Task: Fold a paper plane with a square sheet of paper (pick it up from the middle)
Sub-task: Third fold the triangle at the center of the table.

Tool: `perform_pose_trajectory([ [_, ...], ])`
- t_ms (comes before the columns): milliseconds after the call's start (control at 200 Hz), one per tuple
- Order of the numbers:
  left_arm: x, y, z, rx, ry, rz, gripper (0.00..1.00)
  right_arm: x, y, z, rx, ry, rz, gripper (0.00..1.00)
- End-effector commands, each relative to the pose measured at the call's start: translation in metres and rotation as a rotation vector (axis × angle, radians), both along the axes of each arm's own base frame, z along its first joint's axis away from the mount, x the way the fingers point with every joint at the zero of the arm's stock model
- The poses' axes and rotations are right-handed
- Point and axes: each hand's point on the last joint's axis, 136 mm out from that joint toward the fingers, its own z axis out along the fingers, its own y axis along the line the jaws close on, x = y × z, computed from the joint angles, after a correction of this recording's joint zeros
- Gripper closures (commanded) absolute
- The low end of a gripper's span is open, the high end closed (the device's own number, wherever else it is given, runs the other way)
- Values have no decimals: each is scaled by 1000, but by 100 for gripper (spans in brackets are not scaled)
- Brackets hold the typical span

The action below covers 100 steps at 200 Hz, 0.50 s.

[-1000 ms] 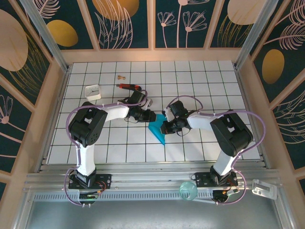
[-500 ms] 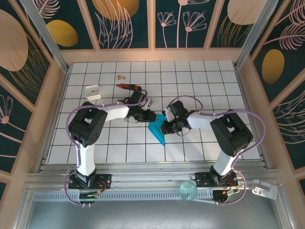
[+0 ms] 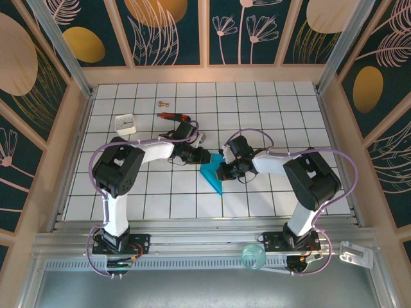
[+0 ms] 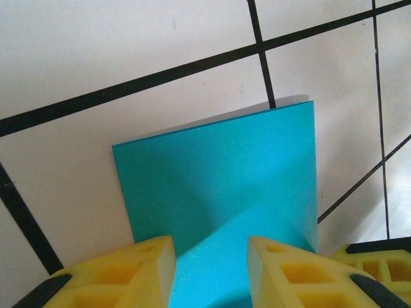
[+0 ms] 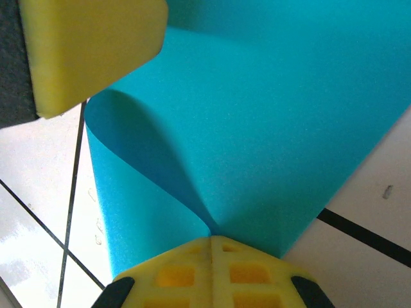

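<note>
The right pincer (image 5: 210, 247) stayed clamped on a raised fold of the square sheet of paper (image 5: 270, 128), while the left pincer (image 4: 210, 250) hung half-open astride the sheet's flat edge, gripping nothing. Nothing had visibly shifted in the last second: the part-folded teal sheet remained on the tabletop (image 3: 270, 102), on the arms' side of the utility knife (image 3: 174, 116), suggesting a crease being set and the plane far from finished.

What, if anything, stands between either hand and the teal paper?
Nothing visible does. The right hand is shut on a curled-up fold of the square sheet of paper. The left hand sits right at the sheet, which runs between its open fingers.
</note>
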Motion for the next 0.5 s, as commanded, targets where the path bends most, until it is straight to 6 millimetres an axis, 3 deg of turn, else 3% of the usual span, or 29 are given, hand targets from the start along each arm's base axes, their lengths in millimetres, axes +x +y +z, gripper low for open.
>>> perform_pose_trajectory([
  [0, -5, 14, -19, 80, 48, 26, 63, -12, -22, -30, -112, 57, -26, 98],
  [250, -6, 14, -19, 77, 48, 29, 61, -14, -20, -29, -115, 58, -12, 98],
  [495, 9, 4, 9, 24, -2, 54, 52, -28, -30, -39, -142, 93, -24, 98],
])
